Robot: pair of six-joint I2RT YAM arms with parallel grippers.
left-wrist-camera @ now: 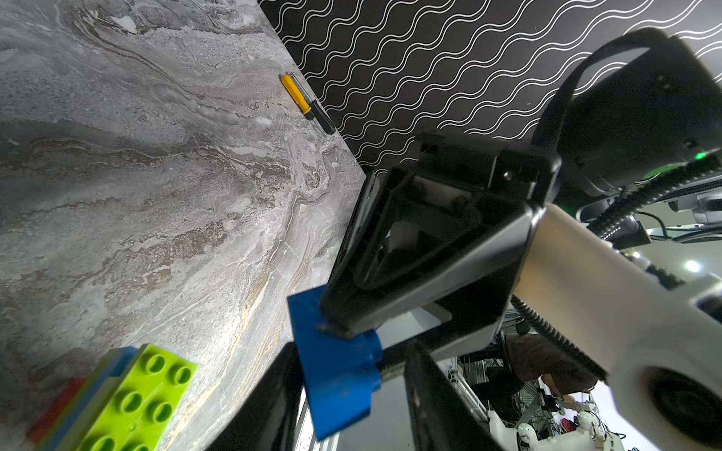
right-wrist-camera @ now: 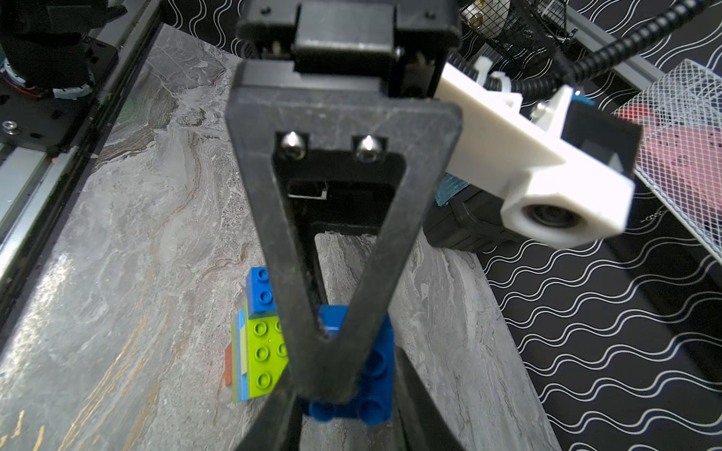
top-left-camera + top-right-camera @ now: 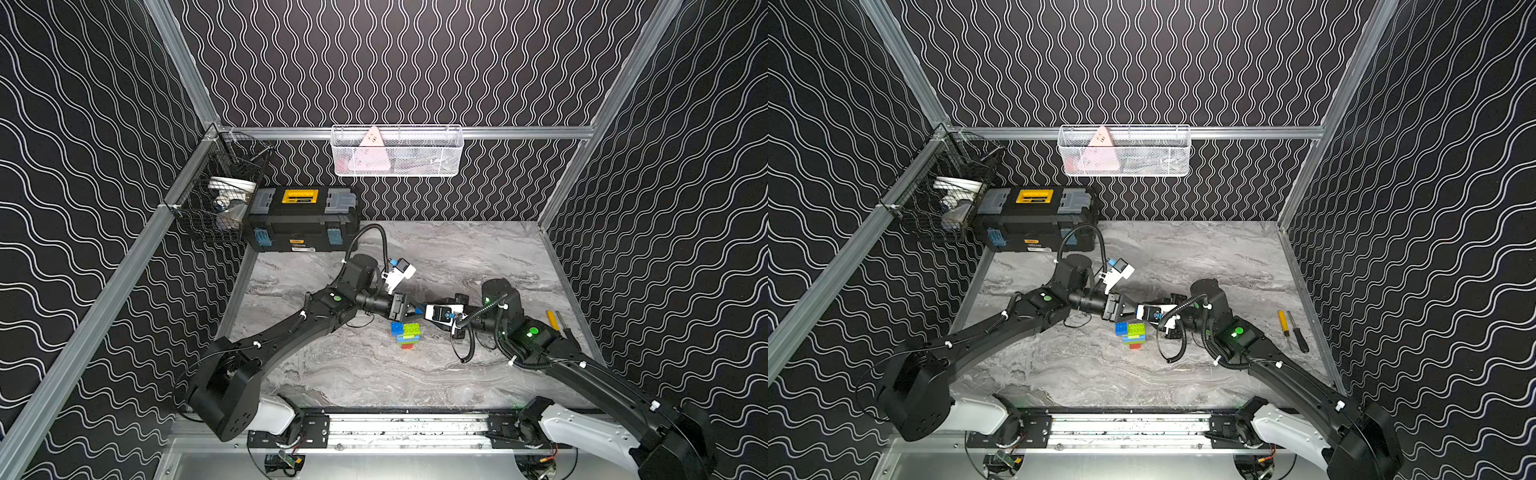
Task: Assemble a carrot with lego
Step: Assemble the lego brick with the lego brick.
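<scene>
Brick (image 1: 332,363) dark blue | clamped in right gripper (image 2: 328,382) | left gripper (image 1: 347,402) flanking

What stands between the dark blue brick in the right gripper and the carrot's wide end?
Nothing visible does. The right gripper is shut on the dark blue brick near the wide end of the carrot, bare table between; the left gripper flanks the brick.

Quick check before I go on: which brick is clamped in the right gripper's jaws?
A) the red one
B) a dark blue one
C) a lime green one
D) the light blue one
B: in the right wrist view the right gripper has its jaws shut on a dark blue brick, while the red, lime green and light blue bricks sit in the part-built carrot.
</scene>
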